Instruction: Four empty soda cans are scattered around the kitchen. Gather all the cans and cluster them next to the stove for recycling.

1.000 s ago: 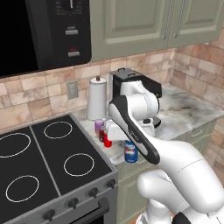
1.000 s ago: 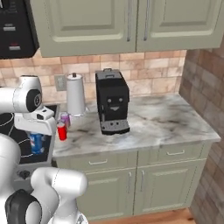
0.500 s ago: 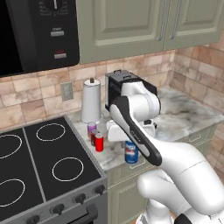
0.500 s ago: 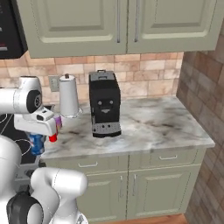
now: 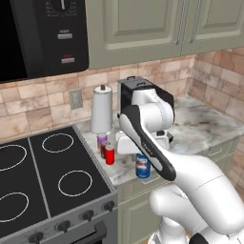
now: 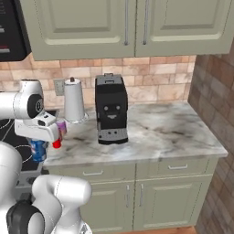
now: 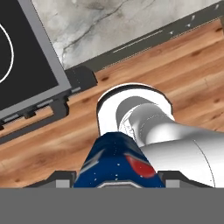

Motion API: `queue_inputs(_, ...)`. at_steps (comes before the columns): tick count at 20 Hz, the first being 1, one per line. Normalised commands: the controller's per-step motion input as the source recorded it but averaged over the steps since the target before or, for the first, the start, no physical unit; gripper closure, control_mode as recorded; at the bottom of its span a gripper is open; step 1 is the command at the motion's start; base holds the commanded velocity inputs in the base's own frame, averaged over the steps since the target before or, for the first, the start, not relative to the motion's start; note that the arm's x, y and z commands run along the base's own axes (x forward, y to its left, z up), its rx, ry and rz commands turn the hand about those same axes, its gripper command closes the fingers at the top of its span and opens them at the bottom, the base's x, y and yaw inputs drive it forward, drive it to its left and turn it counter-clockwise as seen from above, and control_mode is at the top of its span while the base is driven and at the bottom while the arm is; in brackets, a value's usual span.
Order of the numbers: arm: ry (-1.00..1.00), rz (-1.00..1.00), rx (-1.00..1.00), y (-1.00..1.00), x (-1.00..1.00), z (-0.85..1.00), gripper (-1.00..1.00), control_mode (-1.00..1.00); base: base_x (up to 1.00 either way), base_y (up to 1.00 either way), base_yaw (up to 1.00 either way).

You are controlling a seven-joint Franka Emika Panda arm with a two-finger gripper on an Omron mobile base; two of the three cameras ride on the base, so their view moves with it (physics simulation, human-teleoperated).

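Sage-green cabinets above, tan brick-tile wall behind, grey-veined marble counter (image 5: 205, 125) running from the 9 o'clock side to the 3 o'clock side of the right base view. Stove (image 5: 45, 183) occupying the 8 o'clock quarter of the left base view, black glass top with white ring burners, knobs along the front edge. Black coffee machine (image 6: 111, 114) standing mid-counter; white paper-towel roll (image 5: 101, 109) just beside it, toward the stove.

Small cluster noted on the counter strip next to the stove: red can (image 5: 110, 155) upright, a second red can directly behind it, and purplish-pink can (image 5: 102, 140) at 12 o'clock from those, near the roll's foot.

Blue can (image 5: 143, 166) seen at 4 o'clock from the red can, near the counter's front edge. Gripper (image 7: 117, 177) closed around this blue can in the hand view, can body pinched between the two finger tips, wood floor and counter edge visible beyond. The can base is not touching the marble.

Judged step: delivery of the last can to the cluster. Next move calls for carrying the can in over the marble close to the red can and lowering it, then opening the fingers and withdrawing upward without knocking the neighbours.
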Motion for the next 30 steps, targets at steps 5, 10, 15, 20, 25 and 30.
queue_inputs(5,-0.01,0.0,0.0,0.04,0.02,-0.01,1.0,-1.0,0.02,0.0,0.03)
queue_inputs(10,-0.09,0.1,0.02,0.01,0.54,-0.15,1.0,-1.0,0.0,0.0,0.0)
queue_inputs(15,-0.13,0.09,0.0,0.02,0.47,-0.29,1.0,-1.0,0.0,0.0,0.0)
queue_inputs(20,-0.11,0.05,0.0,0.11,0.42,-0.34,1.0,-1.0,0.0,0.0,0.0)
queue_inputs(25,-0.08,0.06,0.0,0.24,0.34,-0.35,1.0,-1.0,0.0,0.0,0.0)
queue_inputs(30,-0.04,0.07,0.0,0.22,0.37,-0.41,1.0,-1.0,0.0,0.0,0.0)
